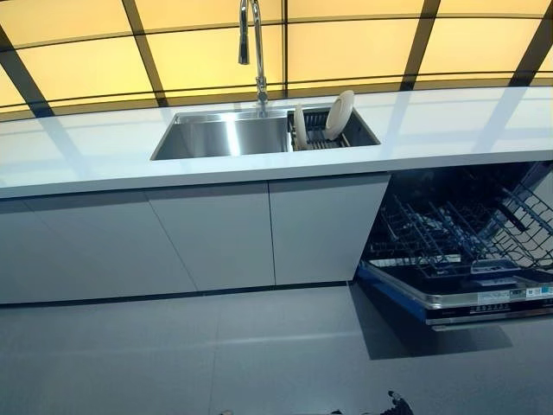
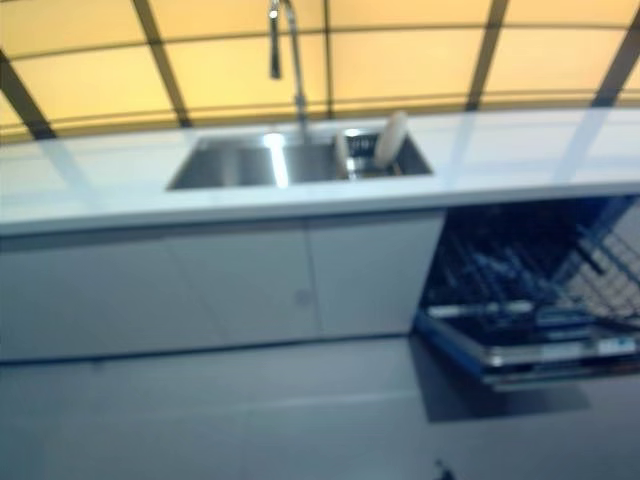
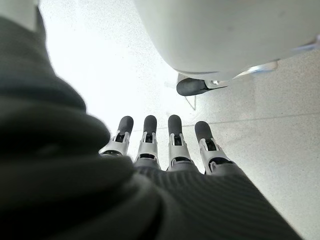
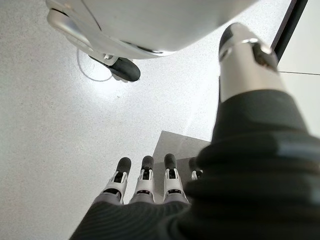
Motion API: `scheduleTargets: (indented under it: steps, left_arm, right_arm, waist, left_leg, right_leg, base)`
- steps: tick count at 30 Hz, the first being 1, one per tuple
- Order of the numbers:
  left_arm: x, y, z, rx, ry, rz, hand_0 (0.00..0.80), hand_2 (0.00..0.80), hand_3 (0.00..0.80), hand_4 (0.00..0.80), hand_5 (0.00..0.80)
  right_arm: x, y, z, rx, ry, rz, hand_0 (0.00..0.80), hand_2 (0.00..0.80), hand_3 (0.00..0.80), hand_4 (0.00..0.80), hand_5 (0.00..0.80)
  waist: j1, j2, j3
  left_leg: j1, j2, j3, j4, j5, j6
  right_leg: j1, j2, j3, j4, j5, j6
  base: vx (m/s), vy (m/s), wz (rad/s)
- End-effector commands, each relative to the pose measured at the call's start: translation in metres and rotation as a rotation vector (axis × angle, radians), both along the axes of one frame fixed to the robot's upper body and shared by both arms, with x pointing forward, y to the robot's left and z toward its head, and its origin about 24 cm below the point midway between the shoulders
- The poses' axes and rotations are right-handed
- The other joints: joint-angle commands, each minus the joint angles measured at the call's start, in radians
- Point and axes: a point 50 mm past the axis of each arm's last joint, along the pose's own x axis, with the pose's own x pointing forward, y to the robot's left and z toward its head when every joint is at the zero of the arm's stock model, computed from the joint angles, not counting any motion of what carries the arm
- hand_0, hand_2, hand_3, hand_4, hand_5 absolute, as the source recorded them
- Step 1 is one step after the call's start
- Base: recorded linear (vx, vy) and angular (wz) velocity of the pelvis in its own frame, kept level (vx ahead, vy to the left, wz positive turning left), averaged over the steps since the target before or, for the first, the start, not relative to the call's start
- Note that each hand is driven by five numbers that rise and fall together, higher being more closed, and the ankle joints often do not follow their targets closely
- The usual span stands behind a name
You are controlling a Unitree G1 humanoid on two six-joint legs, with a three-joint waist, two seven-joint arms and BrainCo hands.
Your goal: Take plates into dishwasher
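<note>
Brushed-metal sink (image 1: 220, 138) and shiny metal faucet (image 1: 257, 52); glossy white tabletop (image 1: 449, 121); smooth glazed plates (image 1: 339, 115); wire dishwasher rack (image 1: 449, 229); speckled matt floor (image 1: 173, 354).

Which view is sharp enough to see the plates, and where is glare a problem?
Left eye view: sharp, plates clear in the sink rack. Right eye view: blurred, dishwasher racks smear. Left wrist view: floor glare washes out past the left hand.
</note>
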Motion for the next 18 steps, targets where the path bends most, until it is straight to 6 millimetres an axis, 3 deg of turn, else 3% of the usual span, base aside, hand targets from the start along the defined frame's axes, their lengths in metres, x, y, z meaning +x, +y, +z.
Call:
scheduleTargets:
  steps: [1,18]
  left_arm:
    - [0.030,-0.022,0.003,-0.056,-0.089,-0.012,0.000,0.000,0.000,0.000,0.000]
    - [0.020,-0.021,0.000,-0.041,-0.009,-0.011,0.000,0.000,0.000,0.000,0.000]
  right_arm:
    - [0.025,0.022,0.001,0.080,-0.058,-0.005,0.000,0.000,0.000,0.000,0.000]
    - [0.013,0.028,-0.005,0.196,0.047,-0.032,0.000,0.000,0.000,0.000,0.000]
  waist:
    - [0.012,-0.028,0.059]
    - [0.013,-0.029,0.055]
  left_leg:
    - [-0.043,-0.089,-0.052,0.003,0.032,0.077]
    - [-0.027,-0.090,-0.055,0.003,0.031,0.079]
  right_leg:
    - [0.083,0.063,0.012,0.028,-0.082,-0.026]
    - [0.098,0.065,0.007,0.032,-0.089,-0.031]
  base:
    - [0.000,0.000,0.00]
    - [0.027,-0.005,0.01]
